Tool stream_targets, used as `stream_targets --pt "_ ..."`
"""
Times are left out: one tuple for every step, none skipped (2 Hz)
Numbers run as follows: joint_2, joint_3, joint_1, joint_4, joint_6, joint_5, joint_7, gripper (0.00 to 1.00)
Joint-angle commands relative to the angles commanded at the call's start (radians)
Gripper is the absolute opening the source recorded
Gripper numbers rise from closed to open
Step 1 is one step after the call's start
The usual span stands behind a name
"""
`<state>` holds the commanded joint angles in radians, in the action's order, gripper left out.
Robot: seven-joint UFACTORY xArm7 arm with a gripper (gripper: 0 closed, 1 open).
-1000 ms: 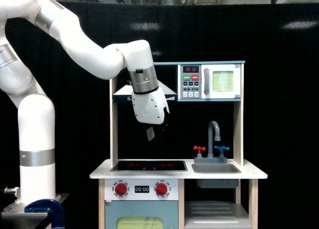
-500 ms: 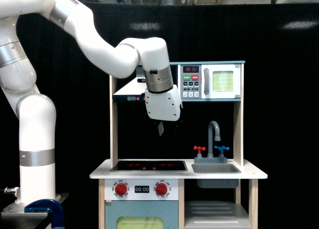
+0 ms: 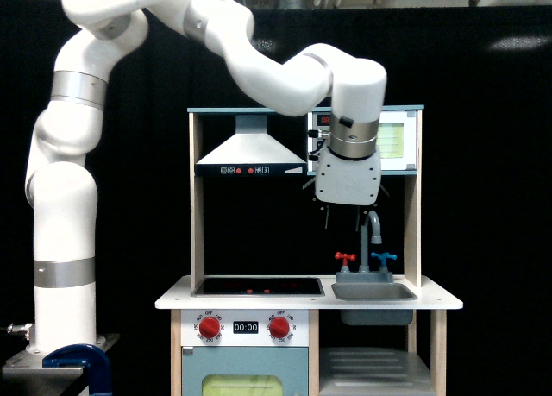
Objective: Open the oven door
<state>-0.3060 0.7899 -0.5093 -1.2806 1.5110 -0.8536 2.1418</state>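
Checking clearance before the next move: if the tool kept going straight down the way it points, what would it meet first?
Likely the grey faucet right below the tool, then the sink; depth is unclear from this single view, so it might pass in front.

From my remote seat the exterior view is evenly and brightly lit from above and in front. The black curtain [image 3: 483,198] stays deep and nearly featureless, apart from two pale hazy reflections near the top. The white arm [image 3: 259,59] is close to blown out along its upper shells, with soft grey shading underneath. The toy kitchen [image 3: 306,292] reads crisp, its knob markings and clock digits sharp. Under the range hood [image 3: 250,150] the recess falls into shadow. The gripper [image 3: 345,215] is white and clear against the black, and I can faintly make out its thin fingers. I see no bending at the edges.
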Motion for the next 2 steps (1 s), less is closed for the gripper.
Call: stream_targets --pt "-0.057 -0.133 0.114 -0.101 0.071 -0.071 -0.008 1.00" --pt "0.011 -0.194 0.123 -0.035 -0.013 -0.103 -0.064 1.00"
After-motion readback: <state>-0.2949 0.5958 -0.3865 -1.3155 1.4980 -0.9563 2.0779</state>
